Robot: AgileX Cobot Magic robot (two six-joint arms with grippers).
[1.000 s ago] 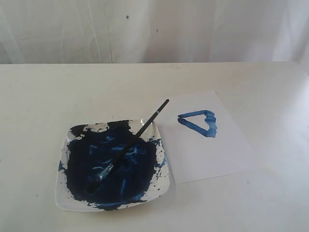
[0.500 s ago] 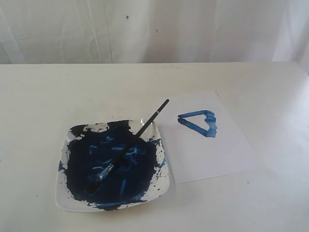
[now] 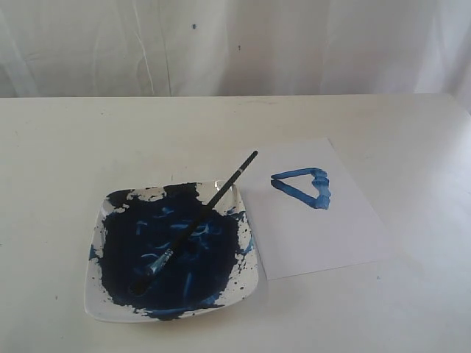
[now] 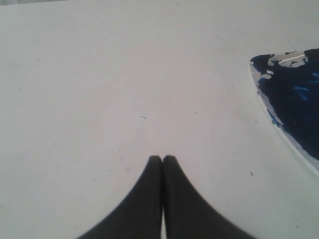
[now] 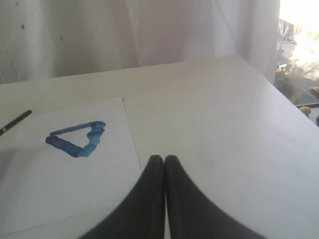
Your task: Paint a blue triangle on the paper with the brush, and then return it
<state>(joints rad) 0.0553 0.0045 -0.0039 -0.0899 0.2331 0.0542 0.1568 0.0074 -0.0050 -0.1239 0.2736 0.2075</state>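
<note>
A thin black-handled paintbrush lies slantwise in the square white dish smeared with dark blue paint, its bristles in the paint and its handle end jutting over the dish's far right corner. The dish sits near the cream table's front edge. Just beside it lies the white paper sheet, bearing a small blue outline triangle. The left gripper and the right gripper are both closed and empty.

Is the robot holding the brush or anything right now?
Nothing is held. The left gripper and right gripper are shut and empty; the brush rests on the dish.
</note>
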